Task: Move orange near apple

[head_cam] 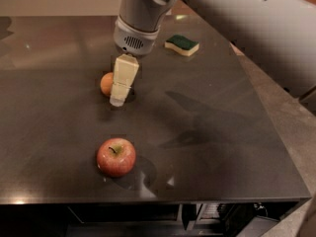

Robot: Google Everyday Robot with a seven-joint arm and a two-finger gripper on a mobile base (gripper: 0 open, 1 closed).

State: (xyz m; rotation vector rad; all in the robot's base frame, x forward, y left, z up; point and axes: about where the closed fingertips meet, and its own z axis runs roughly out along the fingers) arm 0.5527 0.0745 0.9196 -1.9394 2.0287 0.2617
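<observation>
The small orange (106,83) lies on the dark table, left of centre. The red apple (116,156) with a short brown stem lies nearer the front edge, well apart from the orange. My gripper (118,97) hangs down from the arm well above the table, higher than the orange, and partly covers it. Its pale fingers (123,78) point down at the table.
A green and yellow sponge (181,45) lies at the back right of the dark table (212,132). The table's right edge runs diagonally beside a grey floor. The arm's big grey body fills the upper right.
</observation>
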